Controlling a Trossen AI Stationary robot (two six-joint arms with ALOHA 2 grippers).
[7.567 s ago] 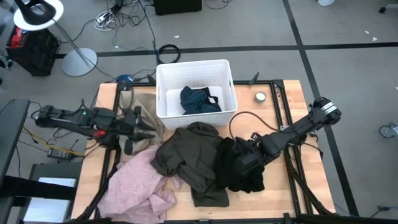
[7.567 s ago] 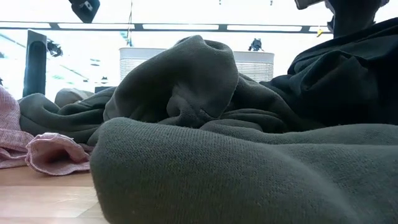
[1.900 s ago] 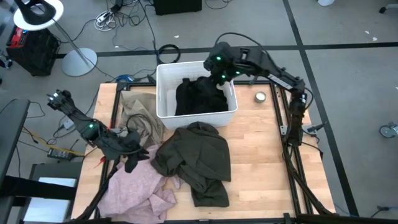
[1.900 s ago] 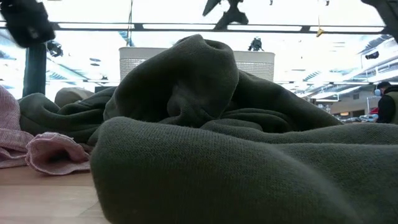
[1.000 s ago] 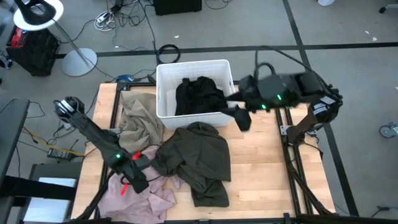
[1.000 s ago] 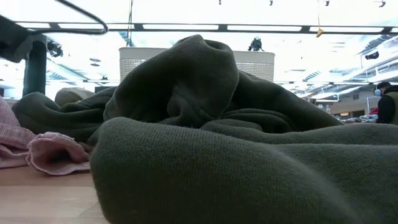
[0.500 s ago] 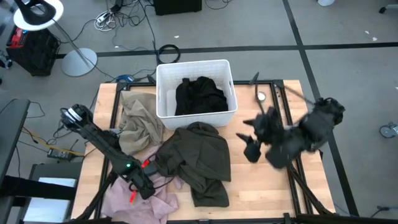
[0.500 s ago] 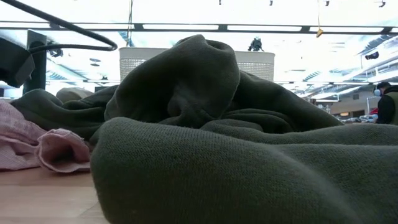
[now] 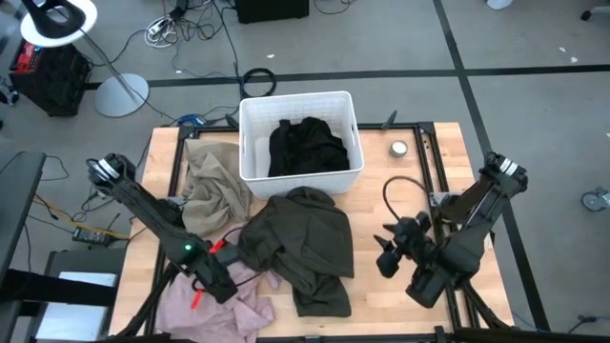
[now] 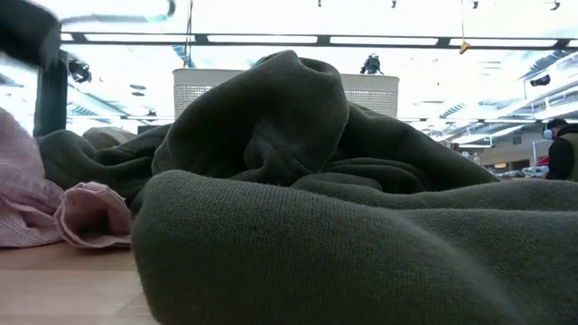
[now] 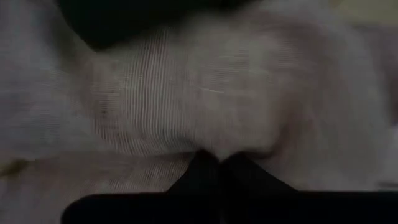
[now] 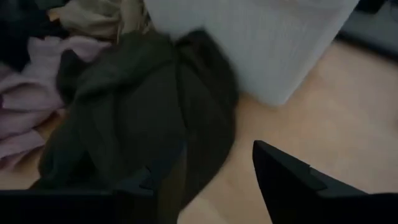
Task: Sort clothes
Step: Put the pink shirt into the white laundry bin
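**Clothes — two binned or staged, three loose on the table**

Clothes lie in four places. Black garment (image 9: 305, 145) sits inside the white bin (image 9: 250, 168) at the table's far edge; the dark teal one is not visible. Beige garment (image 9: 212, 186) is bunched just beside the bin's left wall. Olive green garment (image 9: 300, 243) is spread mid-table, its top edge touching the bin's front wall. Pale pink garment (image 9: 205, 303) is heaped at the near left corner, its right side touching the olive.

My left gripper (image 9: 217, 283) is down on the pink heap; the left wrist view shows my fingertips (image 11: 219, 167) pressed together with a pinch of pink cloth (image 11: 186, 99) bulging at them — clenched on the pink garment, I judge, to lift it clear of the olive.

My right gripper (image 9: 389, 255) hangs released over bare wood (image 9: 391, 205) just right of the olive, fingers apart, aimed at that garment.

Room: open boards on the right; the left side is crowded, pink and olive touching, so a lift could drag the olive.
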